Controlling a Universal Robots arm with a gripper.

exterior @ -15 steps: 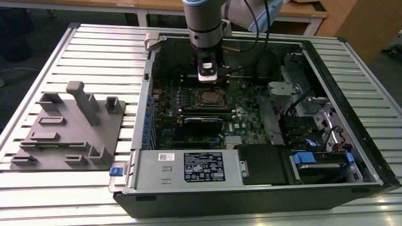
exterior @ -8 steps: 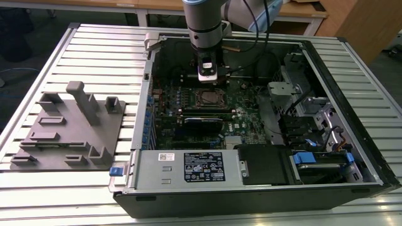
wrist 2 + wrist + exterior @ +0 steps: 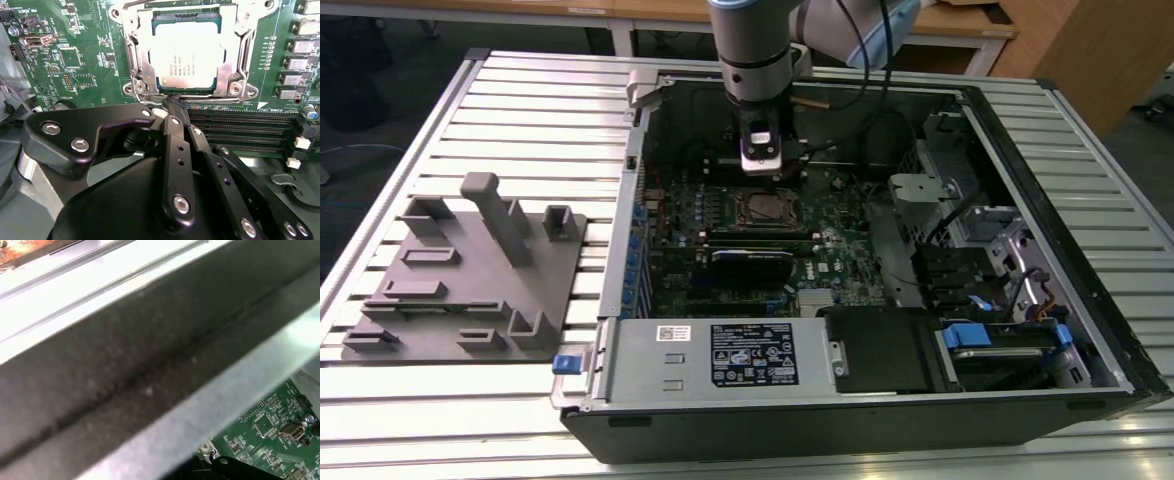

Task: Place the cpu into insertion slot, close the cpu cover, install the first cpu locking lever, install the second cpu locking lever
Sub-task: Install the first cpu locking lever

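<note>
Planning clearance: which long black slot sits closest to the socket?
The slot directly bordering the insertion slot's frame, beside the claw; the others lie beyond it.

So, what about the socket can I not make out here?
- Second wrist view: the gripper hides the board just below the cpu cover; the cover's far edge is in view, close to the picture's edge.
- Exterior view: the insertion slot is too small to tell how it is locked.
- First wrist view: a blurred grey bar hides most of the board.
</note>
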